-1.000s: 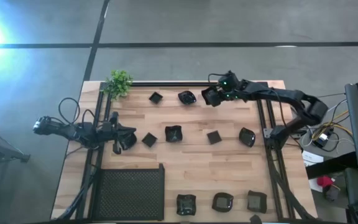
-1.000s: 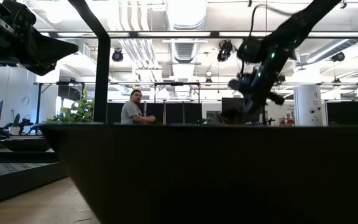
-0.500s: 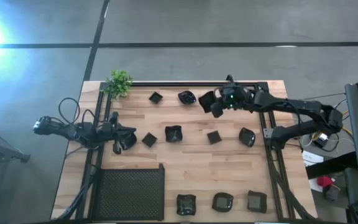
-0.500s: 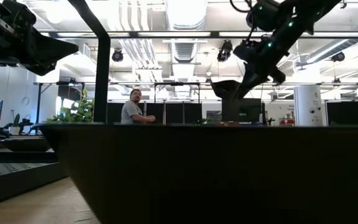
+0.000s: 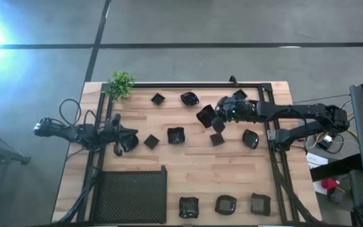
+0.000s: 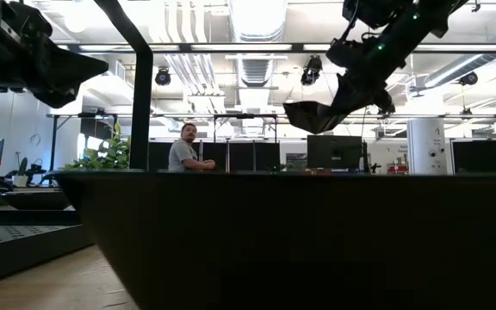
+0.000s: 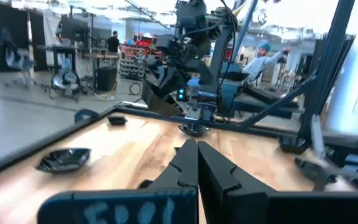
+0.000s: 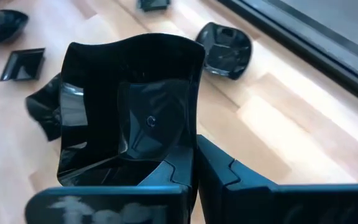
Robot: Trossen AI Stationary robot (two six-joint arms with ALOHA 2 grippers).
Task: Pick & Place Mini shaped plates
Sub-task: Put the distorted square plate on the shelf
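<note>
My right gripper (image 5: pixel 217 117) hangs over the middle of the table's far half, shut on a glossy black mini shaped plate (image 8: pixel 132 106), squarish with wavy walls, which also shows in the high view (image 5: pixel 205 116) and in the low view (image 6: pixel 312 114). Several other mini plates lie flat on the wood: three at the far edge (image 5: pixel 157 98) (image 5: pixel 190 98), a row across the middle (image 5: pixel 176 135) (image 5: pixel 250 139), and three at the near edge (image 5: pixel 225 204). My left gripper (image 5: pixel 128 141) waits shut at the table's left side, level, touching nothing. My right gripper pinches the plate's side wall at the rim (image 8: pixel 192 146), one finger (image 8: pixel 169 171) on the inner face and the other outside. The fingers slant down from the table's right side. The plate is lifted clear of the table and tilted, its hollow facing up.
A large black mesh tray (image 5: pixel 131 195) lies at the near left and a small green plant (image 5: pixel 121 84) at the far left corner. Black frame rails (image 5: pixel 271 126) run along the table's sides. People show in the room beyond the table.
My right gripper has swung from the table's far edge toward the near edge and slightly left, rising as it went and rolling somewhat. The plate it holds has gone with it and now hangs higher above the wood.
</note>
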